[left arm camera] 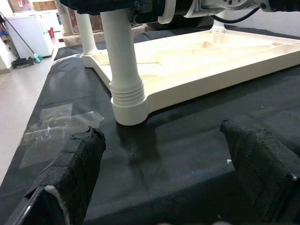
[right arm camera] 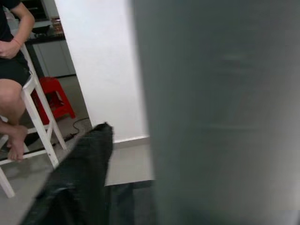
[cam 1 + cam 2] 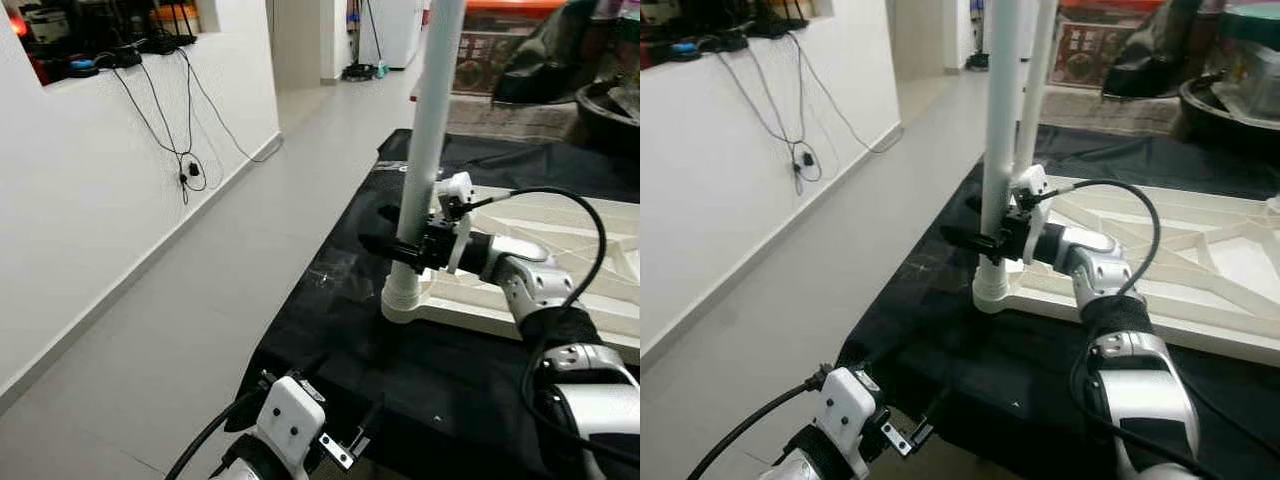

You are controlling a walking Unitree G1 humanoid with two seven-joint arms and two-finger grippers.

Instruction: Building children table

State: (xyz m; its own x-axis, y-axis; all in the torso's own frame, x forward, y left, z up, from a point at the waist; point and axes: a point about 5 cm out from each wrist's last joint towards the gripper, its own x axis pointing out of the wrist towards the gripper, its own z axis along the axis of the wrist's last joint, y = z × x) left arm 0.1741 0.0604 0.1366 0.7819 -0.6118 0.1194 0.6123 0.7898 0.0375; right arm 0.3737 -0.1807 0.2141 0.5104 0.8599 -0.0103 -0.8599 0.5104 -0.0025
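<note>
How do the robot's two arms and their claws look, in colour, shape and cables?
Both arms are silver with black joint sections. The right claw has long black fingers, a white wrist bracket and a looping black cable. The left claw has black, fabric-textured fingers; its wrist carries a white housing and a black cable.

black cloth (image 3: 330,300) over table top, clear tape patch (image 1: 56,124) on it | cables (image 3: 170,130) down white wall | person on white chair (image 2: 28,108), red stool (image 2: 58,96) beside
</note>
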